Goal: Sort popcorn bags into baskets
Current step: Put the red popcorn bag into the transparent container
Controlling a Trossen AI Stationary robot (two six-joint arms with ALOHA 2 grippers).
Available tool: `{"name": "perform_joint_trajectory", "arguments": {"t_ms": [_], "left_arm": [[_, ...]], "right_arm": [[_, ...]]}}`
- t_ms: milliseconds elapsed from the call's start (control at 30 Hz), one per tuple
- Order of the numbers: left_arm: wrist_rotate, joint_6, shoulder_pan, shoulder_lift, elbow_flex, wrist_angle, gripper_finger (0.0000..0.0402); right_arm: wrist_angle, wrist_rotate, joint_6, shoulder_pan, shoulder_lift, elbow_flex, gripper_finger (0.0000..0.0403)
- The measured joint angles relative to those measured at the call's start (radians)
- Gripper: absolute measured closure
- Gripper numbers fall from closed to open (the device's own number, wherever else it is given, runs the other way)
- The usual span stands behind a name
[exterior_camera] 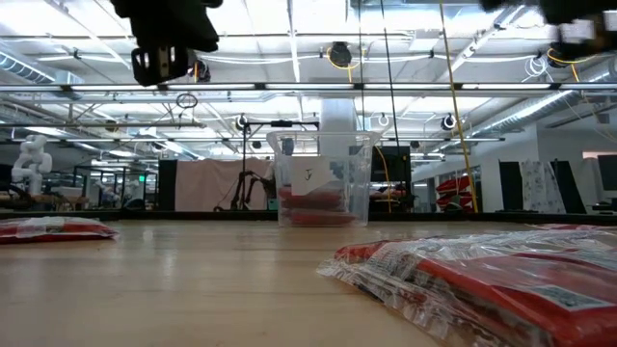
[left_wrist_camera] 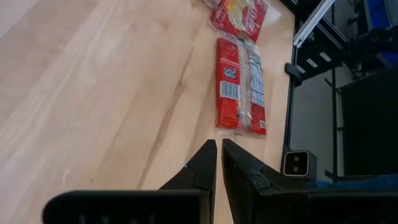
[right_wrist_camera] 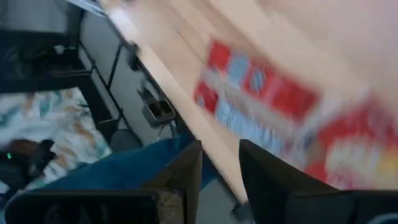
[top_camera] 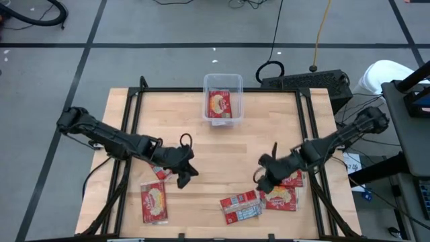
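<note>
The clear tub (top_camera: 222,86) stands at the table's far middle with several red popcorn bags (top_camera: 220,105) lying flat inside it; the low view shows the tub (exterior_camera: 321,178) too. More red bags lie flat on the near half: one at the near left (top_camera: 154,202), a small one (top_camera: 159,173) beside the left arm, one near the middle (top_camera: 240,207) and two at the right (top_camera: 282,195). My left gripper (top_camera: 185,171) hovers shut and empty over bare wood left of centre (left_wrist_camera: 219,152). My right gripper (top_camera: 264,181) hovers open and empty above the right-hand bags (right_wrist_camera: 221,155).
Black rails run along the table's left and right sides (top_camera: 127,134). A small camera (left_wrist_camera: 296,163) sits at the near edge. A wide strip of bare wood (top_camera: 222,148) lies between the grippers and the tub. Cables and a dark box (top_camera: 306,81) lie beyond the far right corner.
</note>
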Motion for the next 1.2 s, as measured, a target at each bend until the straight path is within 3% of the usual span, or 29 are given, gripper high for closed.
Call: {"name": "perform_joint_trajectory", "arguments": {"t_ms": [200,367,867,1200], "left_arm": [[-0.024,-0.009,-0.030,0.000,0.000,0.000,0.0371],[-0.024,-0.004,-0.049,0.000,0.000,0.000,0.0371],[-0.160,0.077,-0.136,0.000,0.000,0.003,0.0371],[-0.156,0.114,-0.137,0.000,0.000,0.002,0.0371]], "right_arm": [[0.172,-0.014,0.386,0.113,0.000,-0.118,0.0280],[0.261,0.024,0.549,0.192,0.043,-0.174,0.0255],[0.377,0.026,0.636,0.274,0.292,-0.175,0.0170],[0.406,0.024,0.566,0.274,0.417,-0.173,0.0156]]}}
